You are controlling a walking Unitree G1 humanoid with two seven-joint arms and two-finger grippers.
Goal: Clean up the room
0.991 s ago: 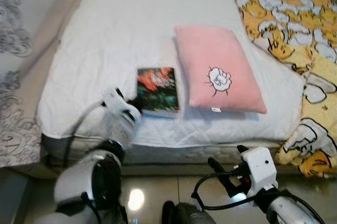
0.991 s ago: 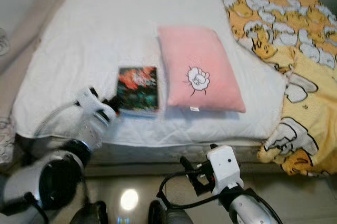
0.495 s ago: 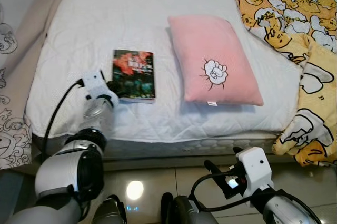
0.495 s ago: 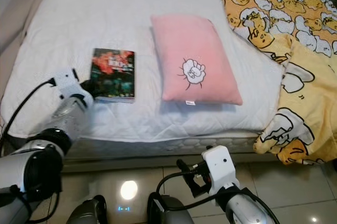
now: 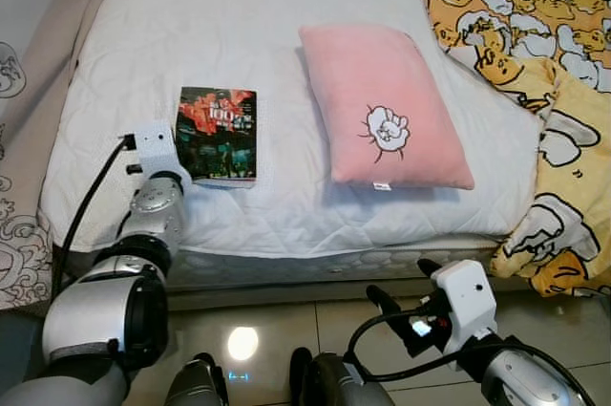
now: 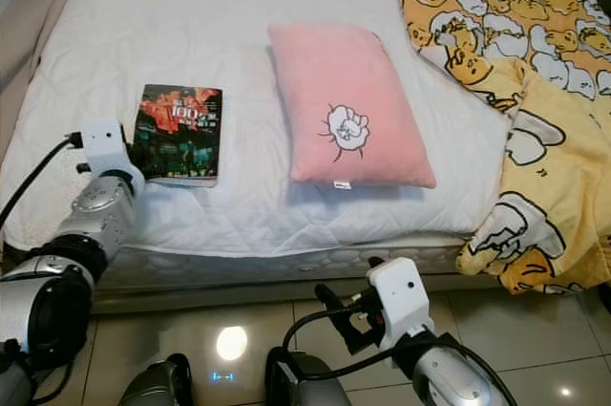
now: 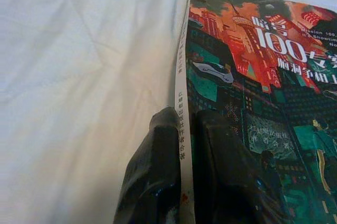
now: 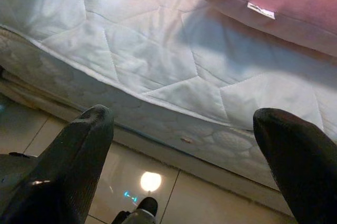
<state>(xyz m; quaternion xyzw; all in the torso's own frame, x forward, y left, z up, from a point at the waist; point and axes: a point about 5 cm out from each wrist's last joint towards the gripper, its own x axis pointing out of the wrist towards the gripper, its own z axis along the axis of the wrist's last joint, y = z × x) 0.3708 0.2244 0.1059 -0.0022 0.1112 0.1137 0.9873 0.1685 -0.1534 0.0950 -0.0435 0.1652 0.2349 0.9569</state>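
Book (image 5: 217,134) lies flat near the mattress (image 5: 248,24) front edge, at nine o'clock from the pink pillow (image 5: 382,105), probably the stray item to tidy. Left gripper (image 7: 184,145) reaches in from the book's seven o'clock, fingers nearly together, pinching its spine edge. Right gripper (image 8: 184,129) hangs over the floor (image 6: 535,330), fingers spread wide, empty.
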